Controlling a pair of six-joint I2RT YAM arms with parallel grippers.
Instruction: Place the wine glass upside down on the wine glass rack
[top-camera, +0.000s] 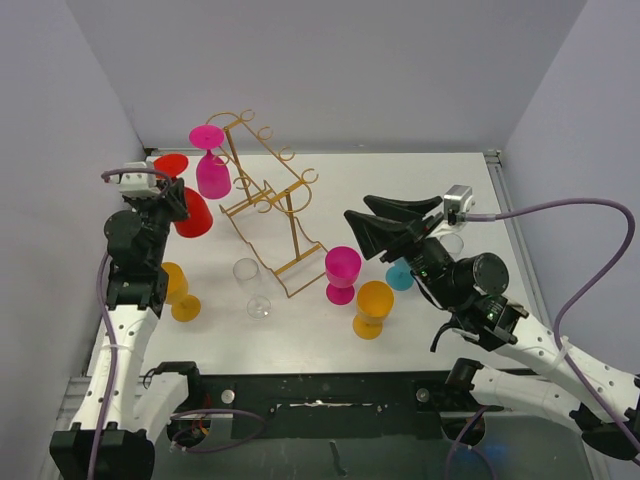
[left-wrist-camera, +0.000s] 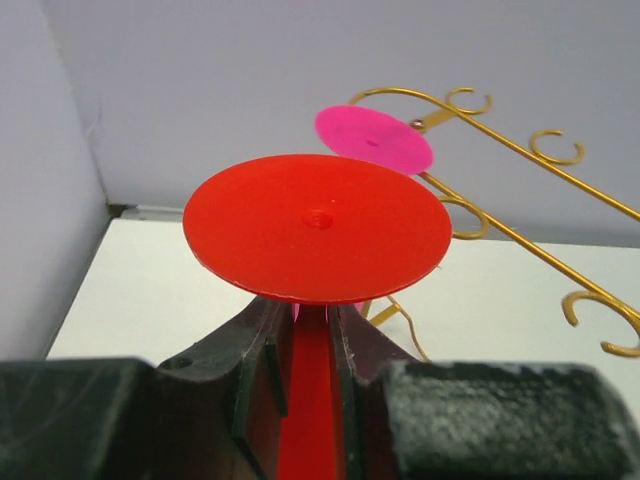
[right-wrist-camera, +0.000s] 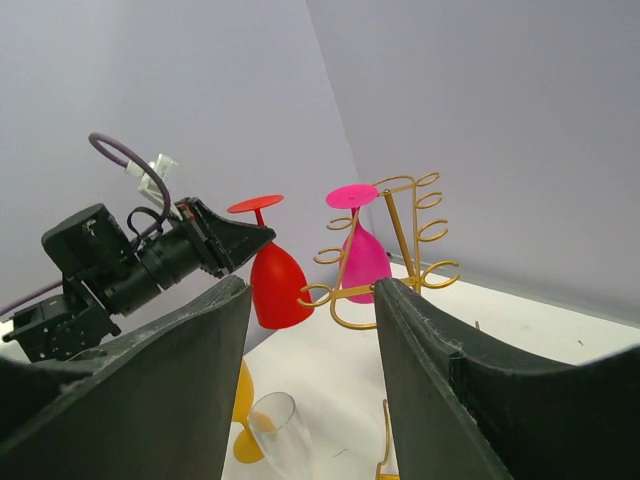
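Left pincer (left-wrist-camera: 300, 345) closed on the stem of the red wine glass (left-wrist-camera: 318, 225), which it holds upside down above the tabletop (top-camera: 400, 180), round foot uppermost and bowl hanging below the fingers. In the top external view this glass sits at the left side of the gold wire wine glass rack (top-camera: 270, 205), close to the rack's curled hook arms; whether glass and wire touch cannot be told. A pink wine glass (top-camera: 212, 170) already hangs inverted from the rack's far-left arm, its foot resting on the wire (in the left wrist view this pink foot appears just behind and to the right of the red one). Right pincer (right-wrist-camera: 310, 290) is open and holds nothing, its two dark fingers spread wide and aimed toward the rack from the right, well apart from it. On the tabletop stand a magenta glass (top-camera: 341, 272) just right of the rack's rectangular loop base, an orange glass (top-camera: 373, 305) near it toward the arms, a clear glass (top-camera: 254, 285) in front of the base, a yellow-orange glass (top-camera: 180, 295) beside the left arm, and a teal glass (top-camera: 400, 275) partly hidden by the right arm.
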